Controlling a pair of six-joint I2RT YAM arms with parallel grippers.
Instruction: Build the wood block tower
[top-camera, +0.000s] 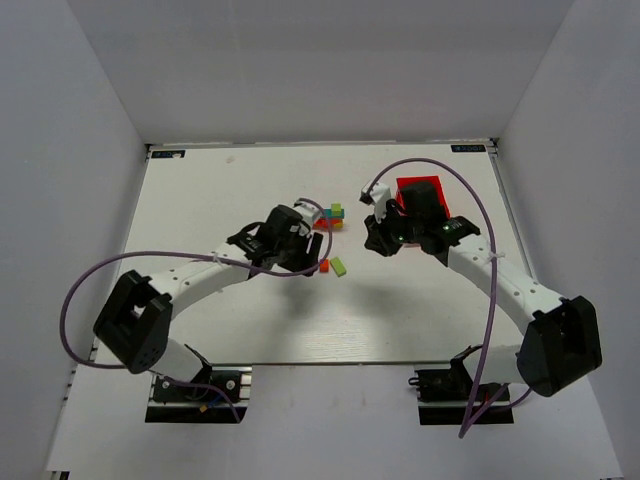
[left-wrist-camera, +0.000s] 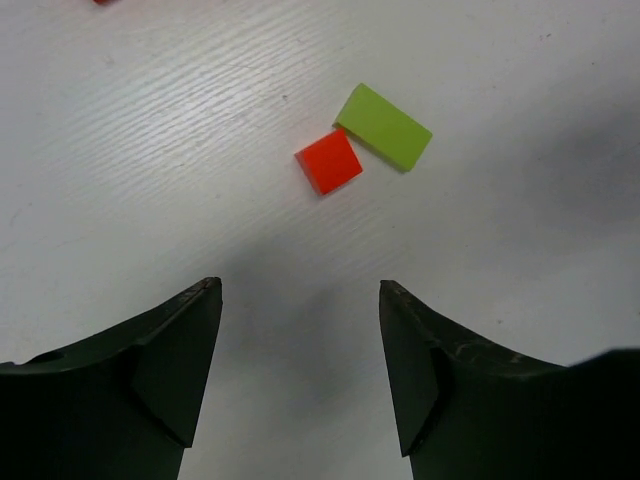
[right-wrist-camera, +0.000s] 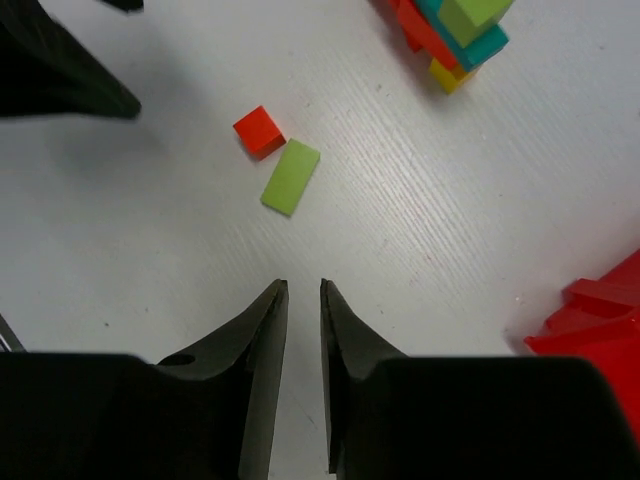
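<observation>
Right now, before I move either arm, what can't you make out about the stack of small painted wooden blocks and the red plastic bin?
- Stack of small painted wooden blocks: top cut off by the right wrist view's upper edge; too small from above to count.
- Red plastic bin: inside partly hidden by the right arm from above; cropped by the right wrist view's edge.

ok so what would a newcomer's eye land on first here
The bright red bin at the far right, partly hidden by the right arm, stands out on the white table. Left of it sits the small tower of coloured blocks. Nearer, a red cube and a green bar lie loose, just ahead of the open left jaws.
</observation>
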